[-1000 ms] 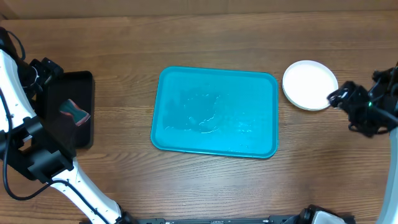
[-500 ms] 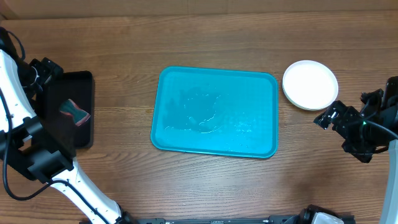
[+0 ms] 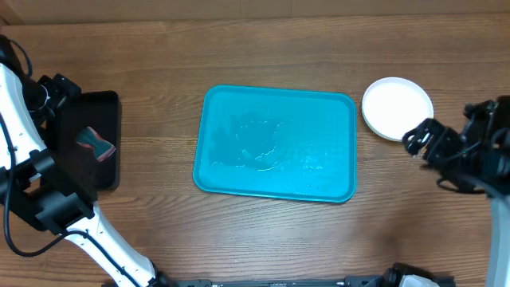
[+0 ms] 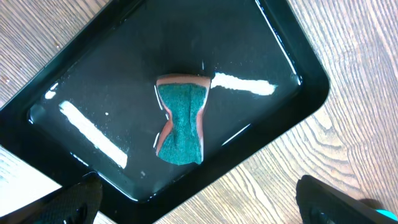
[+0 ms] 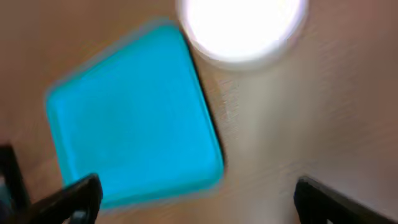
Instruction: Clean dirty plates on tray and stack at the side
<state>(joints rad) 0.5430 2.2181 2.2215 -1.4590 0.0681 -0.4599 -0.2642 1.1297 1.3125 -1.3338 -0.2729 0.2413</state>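
R hand (image 3: 414, 141) hanging spread, empty, 5 o'clock of plates (image 3: 397, 108); L hand (image 4: 196, 193) likewise. Risk: arm swinging, clipping plates.

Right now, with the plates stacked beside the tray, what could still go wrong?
The right gripper hangs close to the plate stack, jaws open; a careless swing might knock it. Some water pools on the tray; lifting or bumping it could spill onto the table. The right wrist view is blurred, so judging clearance from it is unreliable.
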